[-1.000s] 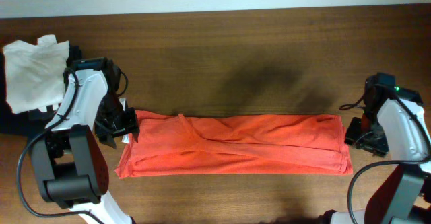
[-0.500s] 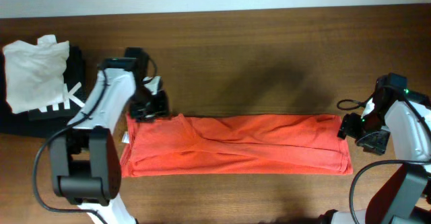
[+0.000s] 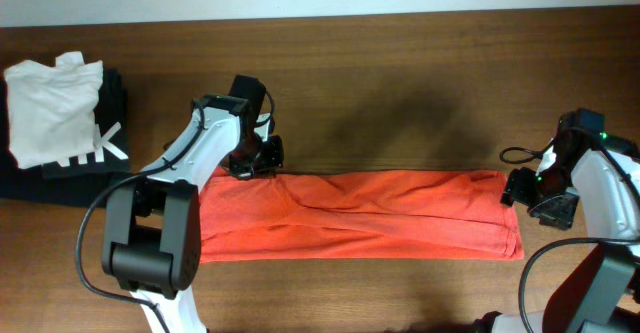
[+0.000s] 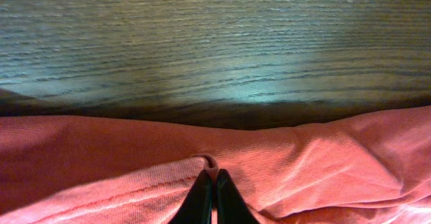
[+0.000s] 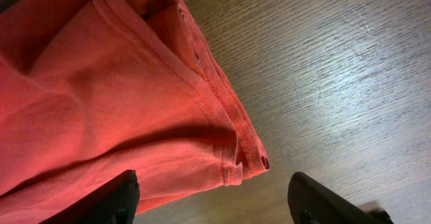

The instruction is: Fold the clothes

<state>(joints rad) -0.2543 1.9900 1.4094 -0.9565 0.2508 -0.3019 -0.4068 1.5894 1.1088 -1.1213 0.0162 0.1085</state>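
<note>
The clothes (image 3: 360,216), an orange-red T-shirt, lie folded into a long flat band across the near middle of the table. My left gripper (image 3: 262,159) is at the band's far edge near its left end. In the left wrist view that gripper (image 4: 209,178) is shut, with a small pucker of the shirt's cloth (image 4: 303,157) pinched at its tips. My right gripper (image 3: 520,195) is at the band's right end. In the right wrist view it (image 5: 214,192) stands open, and the shirt's hemmed corner (image 5: 236,160) lies between its fingers without being gripped.
A white folded garment (image 3: 48,108) lies on a black folded garment with white letters (image 3: 100,148) at the far left of the wooden table (image 3: 400,83). A black cable (image 3: 520,156) loops by the right arm.
My left arm has travelled right from the shirt's left end along its far edge, and its jaws have shut on the cloth. My right gripper shifted a little and opened wider.
</note>
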